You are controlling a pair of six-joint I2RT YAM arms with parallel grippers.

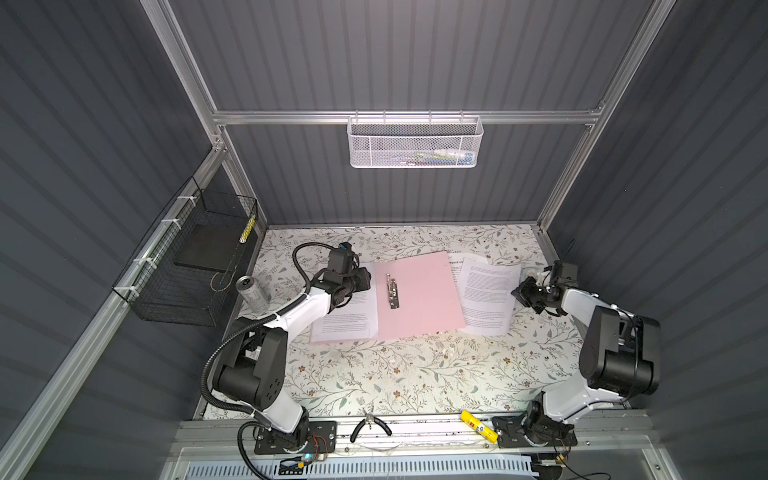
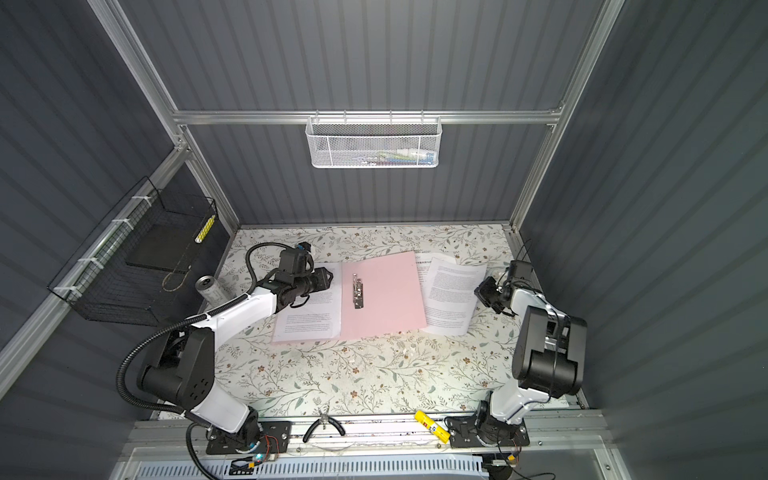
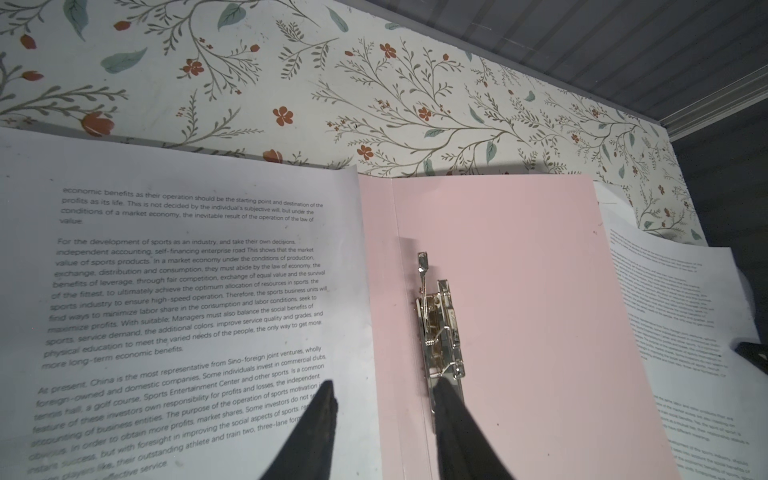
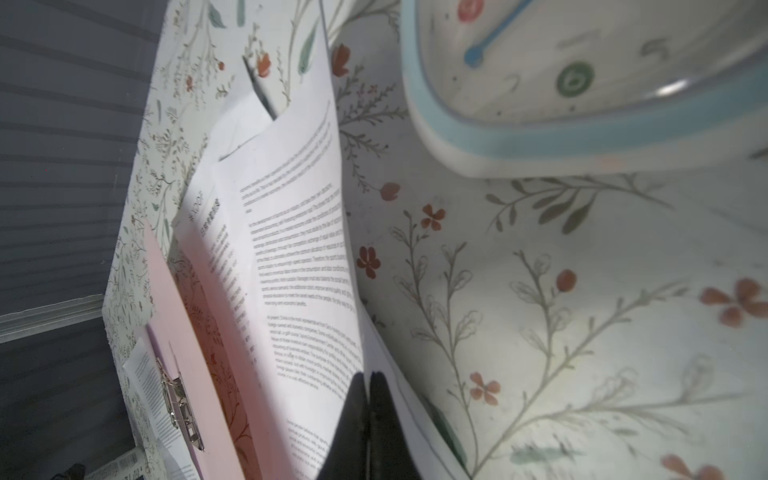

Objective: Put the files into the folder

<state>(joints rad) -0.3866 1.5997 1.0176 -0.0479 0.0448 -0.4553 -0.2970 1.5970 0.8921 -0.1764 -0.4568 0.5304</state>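
The folder (image 1: 415, 299), a thin pale pink card cover, lies open and flat mid-counter. One white printed sheet (image 1: 345, 324) rests on its left flap, and the other files (image 1: 486, 295), loose white A4 pages of black text, lie against its right edge. The right hand (image 4: 368, 378) is pinched tight on the top page (image 4: 299, 270) at its edge. Held at one point, that page may sag, crease, drag its neighbour along, or snag on the raised silver metal clip (image 3: 440, 328). The left hand (image 3: 384, 390) hovers over the spine with fingers apart, gripping nothing, so the light cover could skid. Dark grey ribbed walls (image 1: 415, 62) enclose the smooth-looking floral-papered counter (image 1: 395, 374). A black wire basket (image 1: 178, 282) hangs on the left wall, with a silver can (image 1: 253, 293) beside it.
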